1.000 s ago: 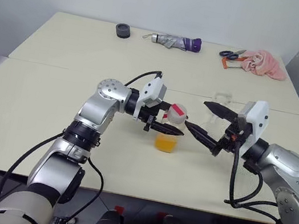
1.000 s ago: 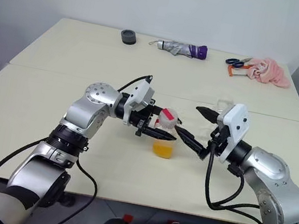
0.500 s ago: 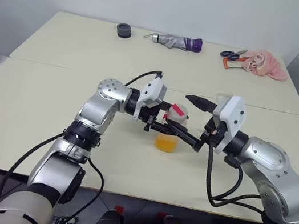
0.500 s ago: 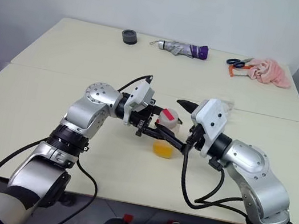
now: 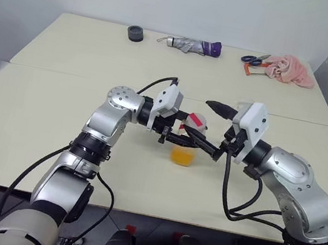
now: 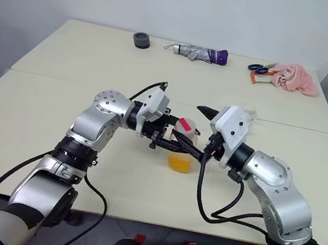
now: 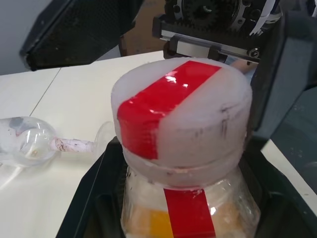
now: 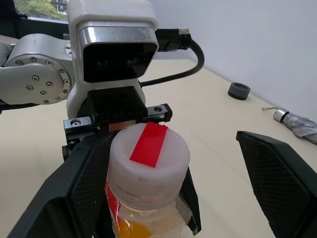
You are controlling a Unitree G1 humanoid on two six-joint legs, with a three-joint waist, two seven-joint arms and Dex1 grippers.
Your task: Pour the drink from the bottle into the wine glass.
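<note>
Black-fingered left gripper (image 5: 187, 141) clamps the bottle (image 5: 187, 140) — right gripper (image 5: 212, 129) gapes around its cap (image 8: 148, 150).

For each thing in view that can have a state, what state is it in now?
Bottle: upright, held off the table, part full of orange drink.
Cap: screwed on.
Left gripper: shut on the bottle.
Right gripper: open, around the cap.
Wine glass: lying on its side, empty.
Umbrella: folded.
Scissors: closed.
</note>
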